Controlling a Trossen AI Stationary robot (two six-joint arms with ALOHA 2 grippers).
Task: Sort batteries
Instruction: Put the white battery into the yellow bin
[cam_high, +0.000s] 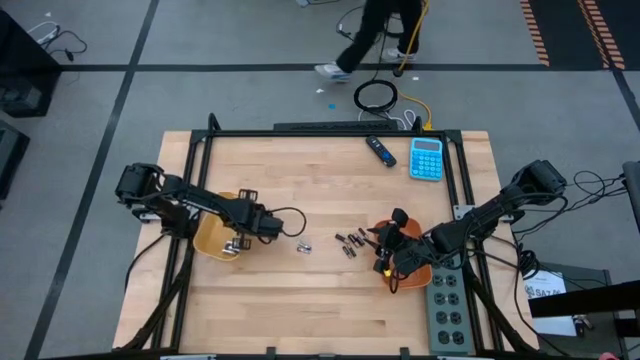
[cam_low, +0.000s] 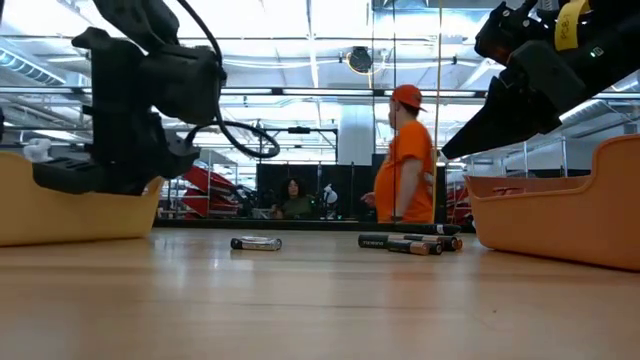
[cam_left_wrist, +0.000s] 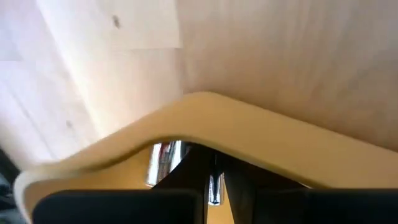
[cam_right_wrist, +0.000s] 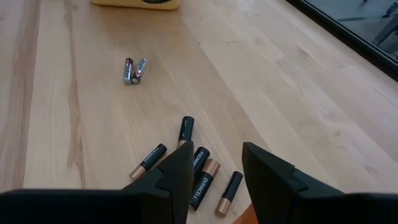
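Observation:
My left gripper hangs over the yellow tray on the table's left, its fingers dipping inside, shut on a shiny silver battery. More silver batteries lie on that tray's floor. My right gripper is open and empty. It hovers at the left rim of the orange tray, just above several dark batteries lying flat on the wood. Two silver batteries lie side by side between the trays. My left gripper pinches a silver battery between its two fingers, coming from above and pointing down into the yellow tray. Only a thin strip of the battery shows in the gap. I cannot tell whether it rests on the tray floor.
A blue calculator and a dark blue-tipped stick lie near the far edge. A grey power strip sits at the right near corner. A person in orange stands beyond the table. Bare wood lies along the near edge.

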